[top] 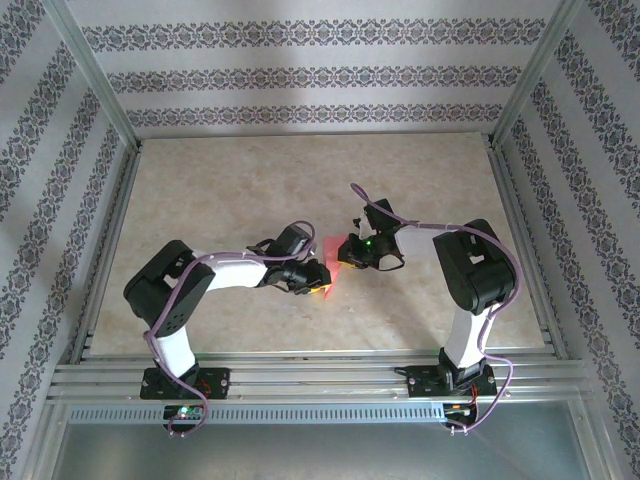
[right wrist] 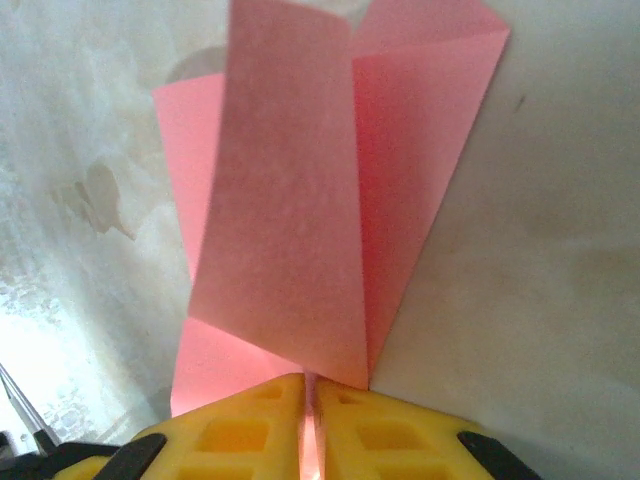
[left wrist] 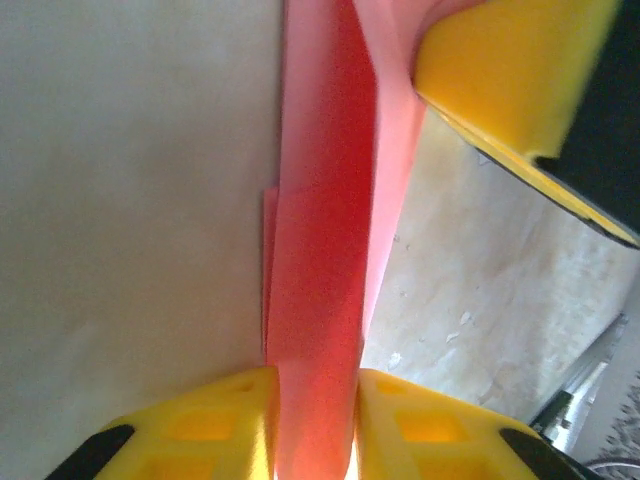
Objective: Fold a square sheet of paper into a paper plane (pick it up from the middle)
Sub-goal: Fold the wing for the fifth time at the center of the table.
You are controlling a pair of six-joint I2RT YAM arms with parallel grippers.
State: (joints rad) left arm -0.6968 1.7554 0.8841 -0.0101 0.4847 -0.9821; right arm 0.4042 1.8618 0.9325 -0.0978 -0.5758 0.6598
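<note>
Yellow moulded fingers of the left gripper (left wrist: 315,405) were partly open around the sheet of paper (left wrist: 320,250), a folded pink-red band running up out of the jaws. The right gripper (right wrist: 310,400) was clenched on the sheet's opposite end, its jaws all but meeting over a thin edge. A yellow finger (left wrist: 510,70) of that right arm showed at the far end of the band in the left wrist view.

Beyond the right fingers the paper fanned out in several overlapping layers: one tall flap stood in front, and further panels spread behind it to either side.

In the top external view the sheet lay between the two grippers, near the middle of the table (top: 300,180) and towards its near half.

Handling, as a judgement: the paper looked very light, thin and limp, liable to buckle, slip or tear if the two arms pulled apart unevenly. The layered folded edges appeared the firmest places to hold, as single flaps would probably bend away.

Whether the sheet touched the table could not be told. Its near edge was hidden inside each pair of jaws, and the order of the layers was hard to read. From above, the arms covered most of the paper.
</note>
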